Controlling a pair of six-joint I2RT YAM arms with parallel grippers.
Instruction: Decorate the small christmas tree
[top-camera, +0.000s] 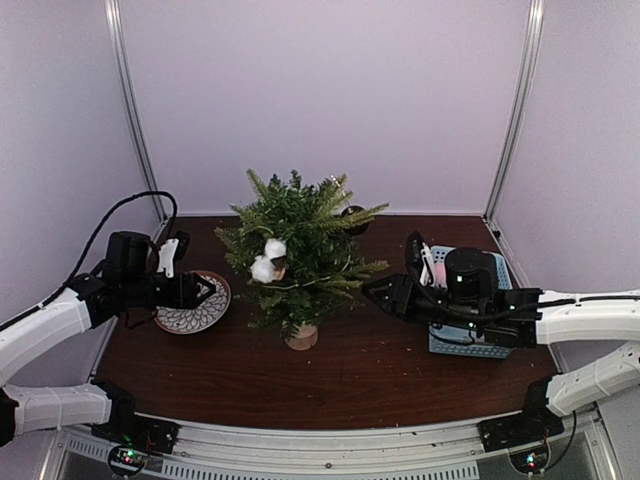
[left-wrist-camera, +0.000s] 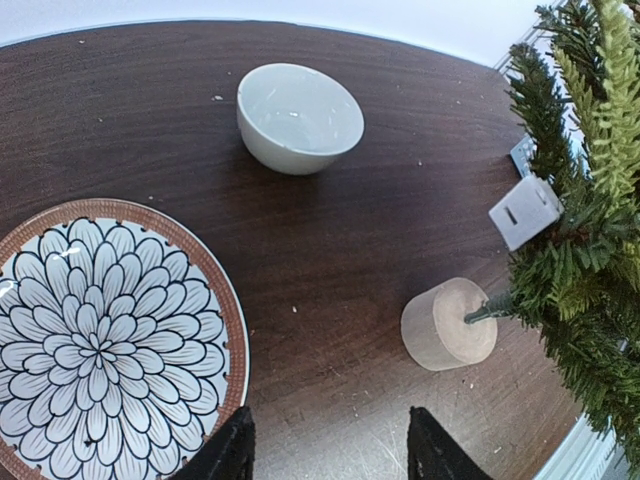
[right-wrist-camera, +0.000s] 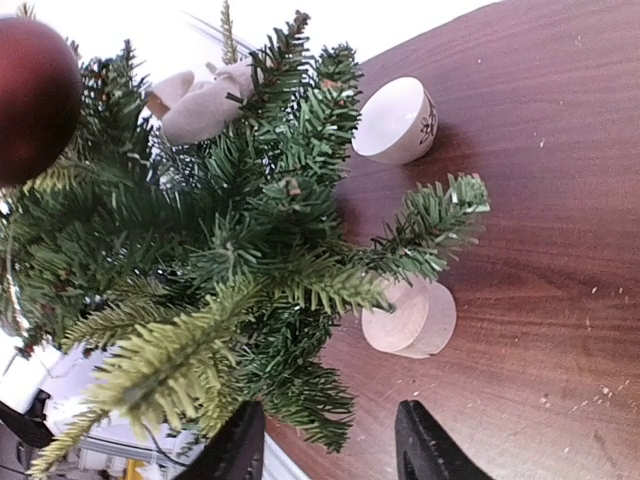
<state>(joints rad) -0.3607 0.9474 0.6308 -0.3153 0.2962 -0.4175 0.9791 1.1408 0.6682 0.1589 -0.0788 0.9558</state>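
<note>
**Top external.** Item: small christmas tree (top-camera: 300, 255), upright at mid-counter (top-camera: 350, 385), nearer the front edge than the back, on its pale stump (top-camera: 302, 337). In the branches facing the left edge sit white cotton tufts (top-camera: 267, 260). Your left hand (top-camera: 207, 290) hangs over a patterned plate (top-camera: 185, 320) by the left edge. Your right hand (top-camera: 372, 290) lies just beside the branches facing the right edge, and its arm crosses a blue basket (top-camera: 465, 345) by that edge.

**Left wrist.** Fingers apart, nothing between them. The plate is bare. A white bowl (left-wrist-camera: 300, 118) stands beyond it, and a small white box (left-wrist-camera: 525, 212) shows at the foot of the foliage.

**Right wrist.** Fingers apart, nothing held. Branches fill the near view, and a dark red ball (right-wrist-camera: 30, 95) hangs among them.

**Hazards, as judged.**
- You carry no ornament in either hand, so reaching into the tree now adds nothing.
- The stump is narrow under a wide crown. A push from the right hand against the branches could tip the tree, slide it toward the left edge, or shake the tufts loose.
- The basket's contents are hidden beneath the arm, so a blind grab there may close on its wall.
</note>
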